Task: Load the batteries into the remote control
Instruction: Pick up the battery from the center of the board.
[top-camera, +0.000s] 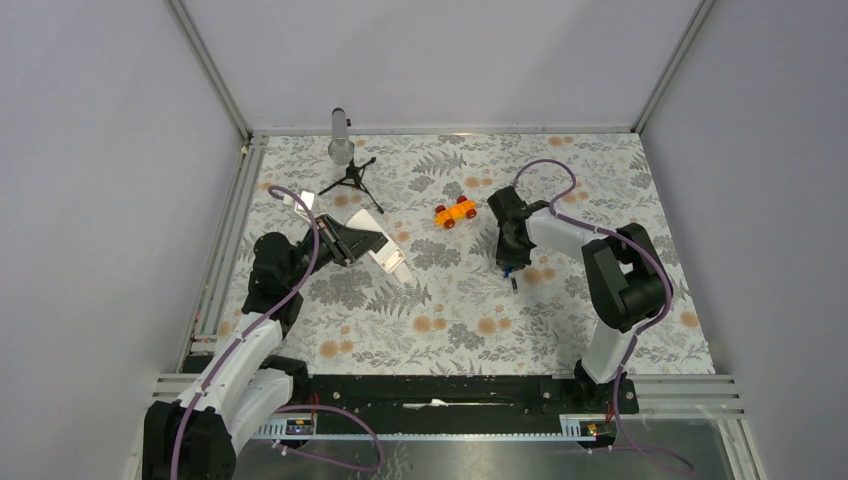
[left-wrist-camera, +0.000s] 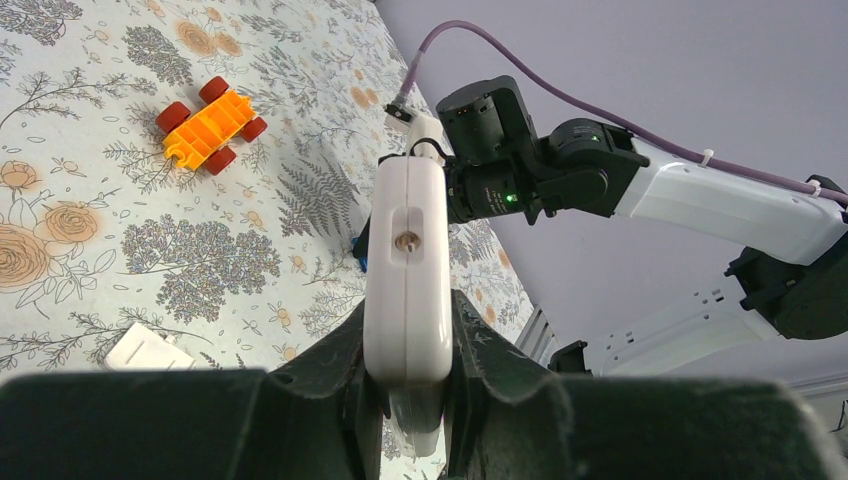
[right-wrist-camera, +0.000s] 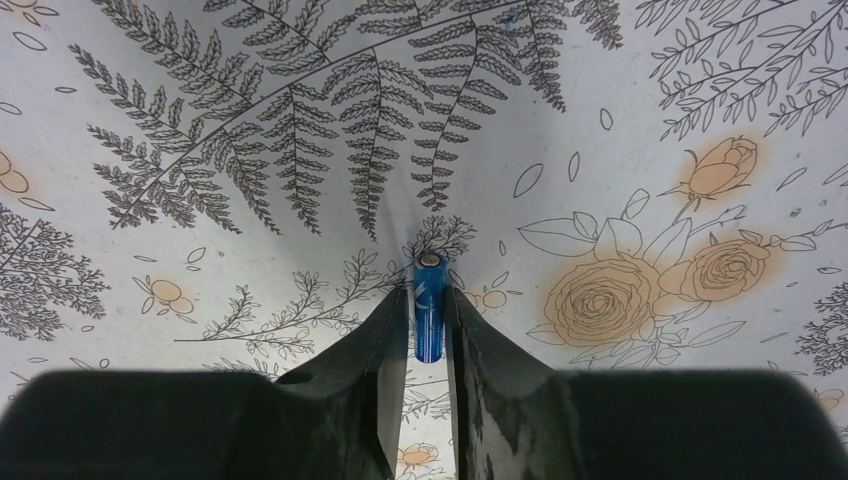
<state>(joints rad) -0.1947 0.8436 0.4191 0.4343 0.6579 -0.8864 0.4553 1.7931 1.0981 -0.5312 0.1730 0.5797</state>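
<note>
My left gripper (top-camera: 345, 243) (left-wrist-camera: 407, 318) is shut on the white remote control (top-camera: 388, 258) (left-wrist-camera: 407, 270) and holds it edge-on, its far end pointing toward the right arm. My right gripper (top-camera: 508, 262) (right-wrist-camera: 428, 300) is part open around the blue battery (right-wrist-camera: 429, 310), low over the floral table, tip pointing away from the camera. A sliver of blue (left-wrist-camera: 360, 255) shows behind the remote in the left wrist view. A small dark cylinder, the dark battery (top-camera: 514, 284), lies on the table just in front of the right gripper.
A small flat white cover piece (left-wrist-camera: 145, 350) (top-camera: 366, 221) lies on the table beside the left gripper. An orange toy car (top-camera: 455, 212) (left-wrist-camera: 210, 125) sits between the arms toward the back. A small black tripod with a grey cylinder (top-camera: 345, 165) stands at the back left.
</note>
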